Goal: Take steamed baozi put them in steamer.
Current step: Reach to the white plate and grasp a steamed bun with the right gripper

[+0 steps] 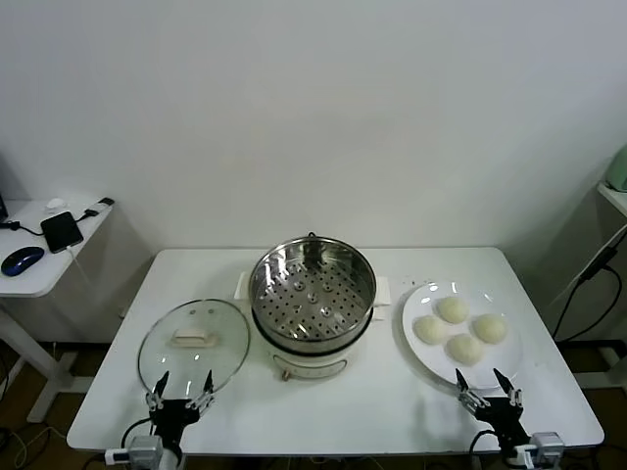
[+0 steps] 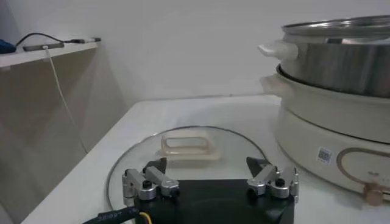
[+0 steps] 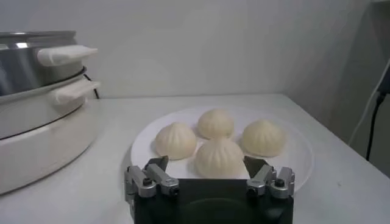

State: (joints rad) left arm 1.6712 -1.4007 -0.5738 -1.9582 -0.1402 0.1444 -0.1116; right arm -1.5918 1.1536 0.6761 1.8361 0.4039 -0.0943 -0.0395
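With both jaws spread, the right gripper (image 1: 489, 385) should close gently on the nearest bun (image 1: 464, 348) for the steamer (image 1: 313, 291), while the left gripper (image 1: 182, 388) waits.

1. We see a white table (image 1: 392, 411)
2. On it we find the steamer (image 1: 313, 299) at centre, a glass lid (image 1: 193, 345) to its left and a white plate (image 1: 423, 351) of baozi to its right
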